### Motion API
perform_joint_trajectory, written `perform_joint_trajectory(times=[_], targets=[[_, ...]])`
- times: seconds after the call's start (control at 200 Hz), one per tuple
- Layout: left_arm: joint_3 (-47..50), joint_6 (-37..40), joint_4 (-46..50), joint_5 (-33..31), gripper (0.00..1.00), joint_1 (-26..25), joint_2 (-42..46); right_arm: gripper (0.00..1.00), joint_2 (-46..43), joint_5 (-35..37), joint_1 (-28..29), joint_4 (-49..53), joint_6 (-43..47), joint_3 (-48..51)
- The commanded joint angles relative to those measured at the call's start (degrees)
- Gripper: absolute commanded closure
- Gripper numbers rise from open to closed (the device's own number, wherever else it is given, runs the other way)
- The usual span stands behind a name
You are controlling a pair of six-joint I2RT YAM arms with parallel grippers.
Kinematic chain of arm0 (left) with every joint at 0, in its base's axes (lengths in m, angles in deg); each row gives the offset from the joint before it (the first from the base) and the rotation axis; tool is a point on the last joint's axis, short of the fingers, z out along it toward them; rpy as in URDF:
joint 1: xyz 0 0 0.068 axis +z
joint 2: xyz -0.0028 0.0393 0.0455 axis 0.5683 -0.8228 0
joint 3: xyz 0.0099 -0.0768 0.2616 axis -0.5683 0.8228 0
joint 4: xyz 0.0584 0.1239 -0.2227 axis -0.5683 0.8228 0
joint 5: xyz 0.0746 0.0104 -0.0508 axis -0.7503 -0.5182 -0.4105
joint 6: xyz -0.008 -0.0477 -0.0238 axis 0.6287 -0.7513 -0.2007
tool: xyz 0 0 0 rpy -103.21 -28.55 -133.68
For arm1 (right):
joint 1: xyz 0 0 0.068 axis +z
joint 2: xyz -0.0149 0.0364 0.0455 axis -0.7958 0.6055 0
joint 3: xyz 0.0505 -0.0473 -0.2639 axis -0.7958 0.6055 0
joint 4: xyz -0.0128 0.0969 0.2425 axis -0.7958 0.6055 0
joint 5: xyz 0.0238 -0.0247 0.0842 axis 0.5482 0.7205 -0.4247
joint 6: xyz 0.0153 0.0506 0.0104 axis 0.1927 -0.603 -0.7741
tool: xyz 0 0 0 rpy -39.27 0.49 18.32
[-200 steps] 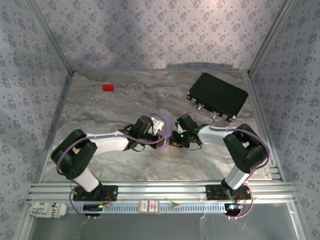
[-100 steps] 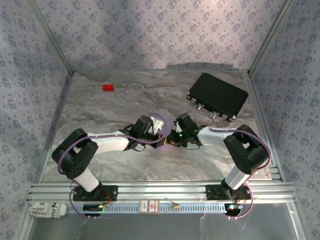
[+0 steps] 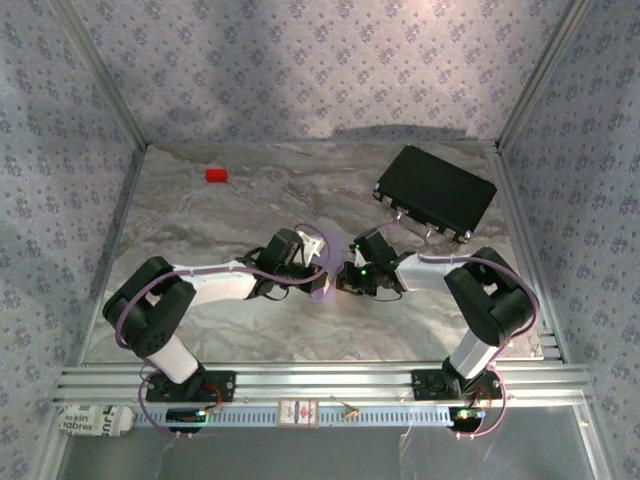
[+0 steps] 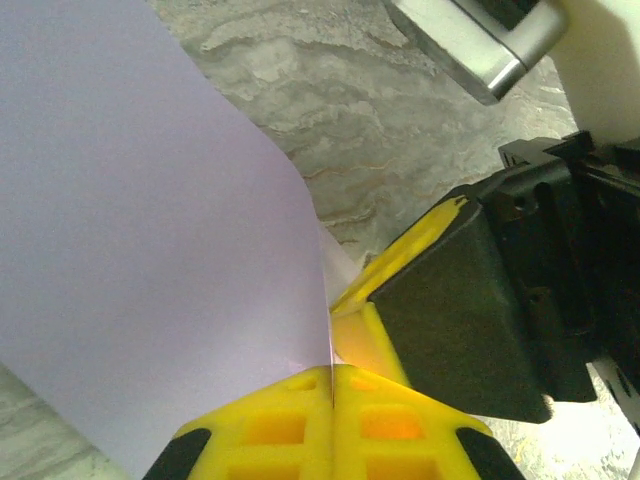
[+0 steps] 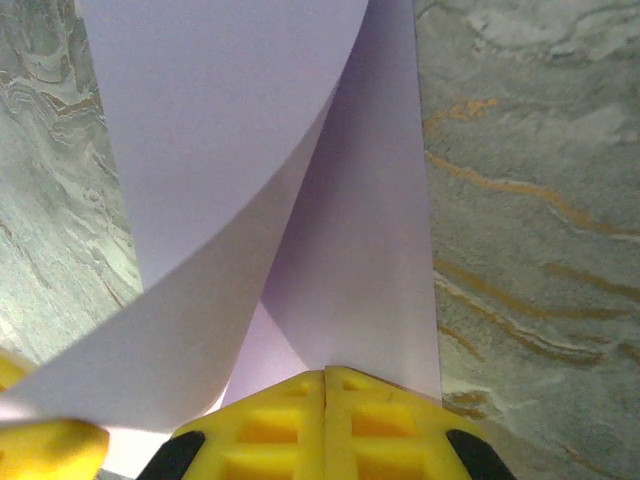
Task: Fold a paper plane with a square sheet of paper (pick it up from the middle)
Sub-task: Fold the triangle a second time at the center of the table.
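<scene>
As both arms bend inward over the marble table, the left gripper and right gripper meet at the square sheet of paper. Left wrist: yellow fingers, pressed together, pinch the sheet's edge. Right wrist: closed fingers hold the lilac sheet down on the table, only its curled flap lifted.

The square sheet of paper runs off the right wrist view's top, seemingly curled.

Yellow fingers with square recesses are seen; behind them, white arm links, black joints and purple cables are mounted.
</scene>
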State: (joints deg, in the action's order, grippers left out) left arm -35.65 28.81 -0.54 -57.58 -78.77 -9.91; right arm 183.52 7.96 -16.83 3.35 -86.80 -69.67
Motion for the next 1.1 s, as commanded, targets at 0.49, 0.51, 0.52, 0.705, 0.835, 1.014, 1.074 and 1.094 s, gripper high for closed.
perform_joint_trajectory(times=[0.49, 0.51, 0.52, 0.705, 0.835, 1.014, 1.074, 1.094], targets=[[-3.2, 4.5, 3.5, -0.7, 0.99, 1.5, -3.8, 0.95, 0.4, 1.4, -1.0, 7.2, 3.9, -1.3], [-3.4, 4.7, 3.6, -0.8, 0.98, 1.6, -3.9, 0.95, 0.4, 1.5, -1.0, 7.2, 3.8, -1.4], [-3.4, 4.8, 3.6, -0.9, 0.98, 1.6, -3.9, 0.95, 0.4, 1.5, -1.0, 7.2, 3.8, -1.4], [-4.7, 6.9, 5.7, -2.0, 0.97, 1.6, -4.8, 0.95, 0.3, 1.7, -0.9, 7.8, 3.9, -1.5], [-5.6, 8.1, 6.9, -2.9, 0.97, 1.7, -5.5, 0.95, 0.2, 1.9, -0.9, 8.1, 4.1, -1.6], [-6.7, 9.7, 8.3, -3.3, 0.96, 1.6, -6.7, 0.94, 0.1, 2.0, -0.9, 8.3, 4.3, -1.7], [-6.9, 10.0, 8.4, -3.3, 0.96, 1.7, -7.0, 0.95, 0.1, 2.0, -0.9, 8.2, 4.2, -1.6], [-6.9, 10.0, 8.4, -3.2, 0.96, 1.7, -7.2, 0.95, 0.1, 2.1, -0.9, 8.3, 4.3, -1.5]])
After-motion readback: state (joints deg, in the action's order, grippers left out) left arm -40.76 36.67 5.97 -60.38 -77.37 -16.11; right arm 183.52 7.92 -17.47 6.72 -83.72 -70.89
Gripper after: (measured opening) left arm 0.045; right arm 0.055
